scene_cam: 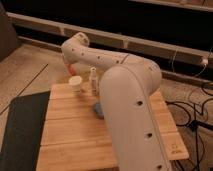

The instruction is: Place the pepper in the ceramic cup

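At the far left a dark, flat mat (20, 130) lies along the edge of the light wooden slatted table (75, 145), its right side running beside the boards. The floor beyond the table's left corner is pale and speckled.

Near the table's back left corner hangs the gripper (68, 62), at the end of the white, rounded robot arm (130, 100). It is clenched on the small slender orange-red pepper (70, 67) – the pepper shows as a short reddish streak slanting down from the arm's tip, in the air and off the table. Just below it, slightly to the right, stands the small white ceramic cup (75, 83), upright on the boards, its mouth open upward; the pepper is above the cup's rim and not inside it.

Right of the cup, near but apart from it, a small pale slim bottle (93, 80) stands upright. In front of the bottle a blue block (97, 109) rests on the wood, its right part hidden behind the arm's thick lower segment.

The arm fills the middle and right of the view – it rises from the lower right and bends back to the left. Past the table's right edge, dark cables (192, 107) trail over the floor.
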{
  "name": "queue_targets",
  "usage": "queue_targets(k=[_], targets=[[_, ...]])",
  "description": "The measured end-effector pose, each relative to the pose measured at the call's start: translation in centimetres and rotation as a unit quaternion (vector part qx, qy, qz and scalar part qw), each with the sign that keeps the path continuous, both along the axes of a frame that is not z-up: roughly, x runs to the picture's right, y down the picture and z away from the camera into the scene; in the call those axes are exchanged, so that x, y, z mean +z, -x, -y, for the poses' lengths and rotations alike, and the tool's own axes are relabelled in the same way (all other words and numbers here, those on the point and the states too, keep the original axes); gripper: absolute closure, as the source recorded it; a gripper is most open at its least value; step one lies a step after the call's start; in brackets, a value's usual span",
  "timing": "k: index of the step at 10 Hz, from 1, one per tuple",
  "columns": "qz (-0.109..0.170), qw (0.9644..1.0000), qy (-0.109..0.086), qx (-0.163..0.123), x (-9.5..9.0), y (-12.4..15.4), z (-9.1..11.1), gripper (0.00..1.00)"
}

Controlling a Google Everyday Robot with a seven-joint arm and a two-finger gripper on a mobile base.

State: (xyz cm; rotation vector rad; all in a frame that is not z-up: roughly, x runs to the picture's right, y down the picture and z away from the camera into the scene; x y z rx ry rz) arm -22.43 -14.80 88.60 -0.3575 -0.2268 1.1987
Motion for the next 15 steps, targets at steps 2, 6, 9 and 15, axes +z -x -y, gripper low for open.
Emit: queue_targets(k=[2, 6, 9, 15], targets=[[-0.019, 0.9997, 0.013, -0.007, 1.7, 0.1, -0.4, 1.0], [-0.04, 0.9983, 0.042, -0.009, 4.3, 0.6, -1.2, 1.0], [-0.041, 0.9971, 0.063, -0.007, 5.8, 1.5, -1.9, 1.0], [-0.045, 0.995, 0.086, -0.02, 7.1, 1.1, -2.9, 1.0]])
